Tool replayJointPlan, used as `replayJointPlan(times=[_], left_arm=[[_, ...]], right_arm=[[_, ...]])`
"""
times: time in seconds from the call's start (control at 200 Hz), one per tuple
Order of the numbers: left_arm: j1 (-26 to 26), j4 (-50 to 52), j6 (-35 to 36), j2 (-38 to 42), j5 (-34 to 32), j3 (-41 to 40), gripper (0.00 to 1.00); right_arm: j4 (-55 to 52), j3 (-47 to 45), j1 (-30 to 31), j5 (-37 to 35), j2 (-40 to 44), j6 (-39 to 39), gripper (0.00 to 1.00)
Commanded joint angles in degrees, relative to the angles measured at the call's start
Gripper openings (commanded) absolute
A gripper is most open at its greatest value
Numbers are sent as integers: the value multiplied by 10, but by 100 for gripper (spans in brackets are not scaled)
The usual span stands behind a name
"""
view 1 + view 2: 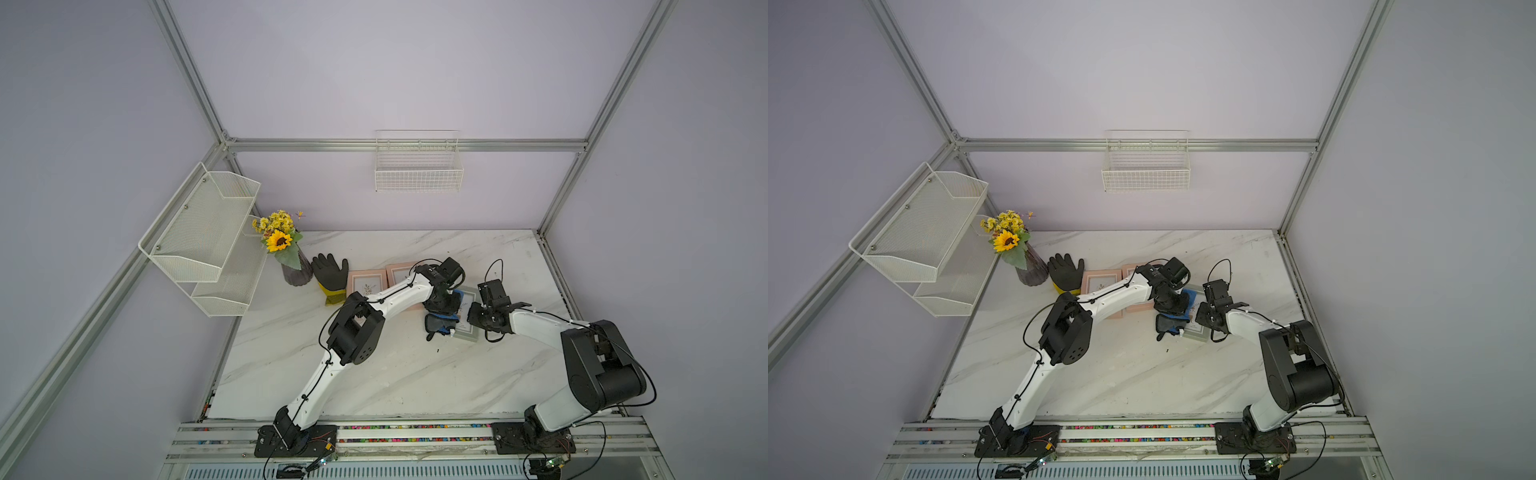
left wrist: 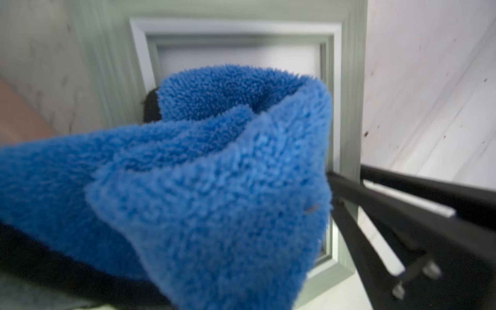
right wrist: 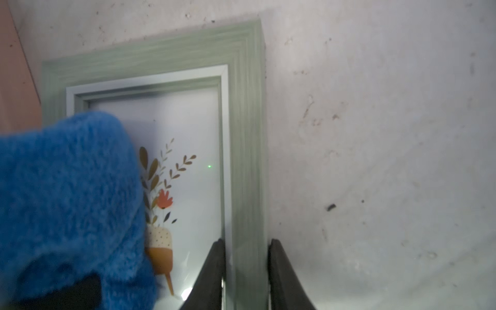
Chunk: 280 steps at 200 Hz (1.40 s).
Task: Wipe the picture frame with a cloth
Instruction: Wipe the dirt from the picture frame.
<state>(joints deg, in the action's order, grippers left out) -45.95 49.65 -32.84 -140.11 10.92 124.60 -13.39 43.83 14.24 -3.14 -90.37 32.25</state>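
Your vase (image 1: 297,272) holds flowers (image 1: 278,240). Your left gripper (image 1: 445,306) pinches the cloth (image 2: 214,188) onto the green frame (image 3: 247,107); the right wrist view shows your right gripper (image 3: 247,243) clamping its rail.

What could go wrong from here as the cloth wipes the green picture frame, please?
The right gripper pinches only one side rail of the green picture frame; a firm stroke might pivot it or pull it free.
The cloth is bunched in the left gripper, with a loose tail off the frame's edge; it may snag or drag.
The pink frames lie close beside; a wide sweep could nudge them.
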Motion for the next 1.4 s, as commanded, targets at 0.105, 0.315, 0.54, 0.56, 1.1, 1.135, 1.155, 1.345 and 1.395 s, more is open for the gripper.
replayJointPlan(times=[0.105, 0.315, 0.54, 0.56, 1.1, 1.135, 1.155, 1.345, 1.395], left_arm=[[40, 24, -10, -50, -12, 78, 7], [8, 18, 2, 14, -19, -50, 7], [-28, 6, -8, 96, -21, -159, 7], [-27, 11, -8, 95, -26, -154, 7], [6, 107, 15, -18, -58, 45, 7], [-2, 92, 14, 5, -52, 5, 7], [-7, 84, 12, 20, -51, -20, 7], [-39, 43, -12, 105, -38, -169, 8], [-41, 42, -15, 108, -35, -177, 8]], right_arm=[[-16, -2, 0, 1, -15, 5, 18], [-17, 3, -1, 2, -23, 7, 19], [-20, 6, -1, -4, -20, 7, 19], [-19, 6, -1, -4, -19, 8, 18], [-21, 3, -1, -5, -14, 6, 18], [-21, 4, -2, -6, -14, 6, 18], [-22, 4, -1, -6, -14, 6, 18], [-25, 13, -1, -9, -16, 3, 18], [-25, 15, -1, -8, -18, 4, 18]])
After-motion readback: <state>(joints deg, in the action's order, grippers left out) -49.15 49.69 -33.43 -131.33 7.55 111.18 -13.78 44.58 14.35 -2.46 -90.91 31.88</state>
